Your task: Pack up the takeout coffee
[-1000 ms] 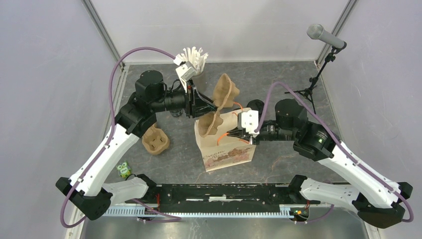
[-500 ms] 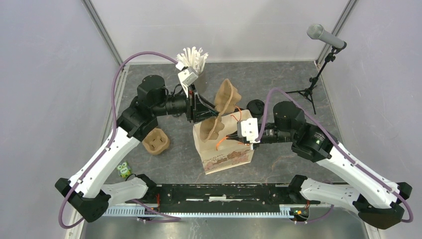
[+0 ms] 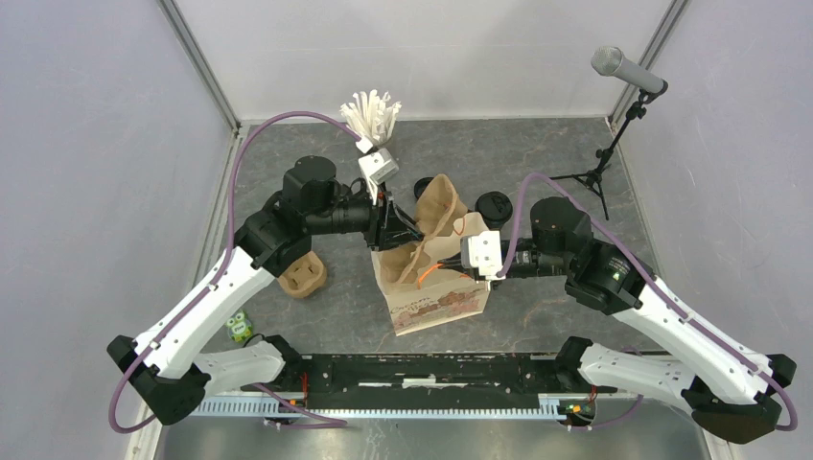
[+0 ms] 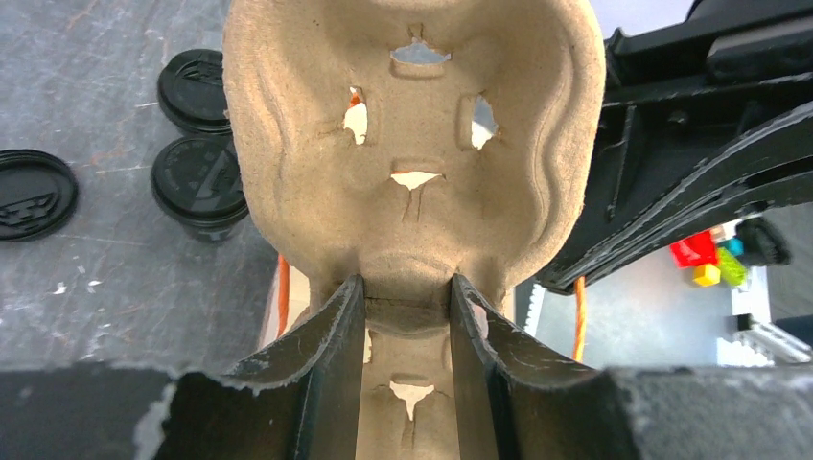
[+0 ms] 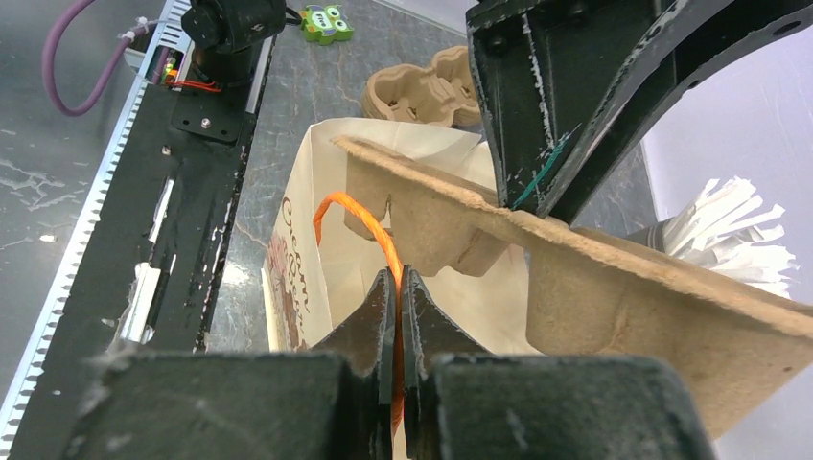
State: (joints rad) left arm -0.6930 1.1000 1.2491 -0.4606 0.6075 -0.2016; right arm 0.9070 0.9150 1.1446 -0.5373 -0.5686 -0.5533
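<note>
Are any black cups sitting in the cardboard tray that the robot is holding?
No: the tray shows only empty pockets with holes, and lidded cups stand on the table beside it.

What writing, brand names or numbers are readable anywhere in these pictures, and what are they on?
No text here reads clearly enough to quote.
Paper bag: dark script printed across its front, too blurred to read.
Black cup lids: a raised mark on top of each, too small to read.

A lab: grey-panelled robot cell [image 3: 86, 144] with studio microphone [image 3: 628, 69]
</note>
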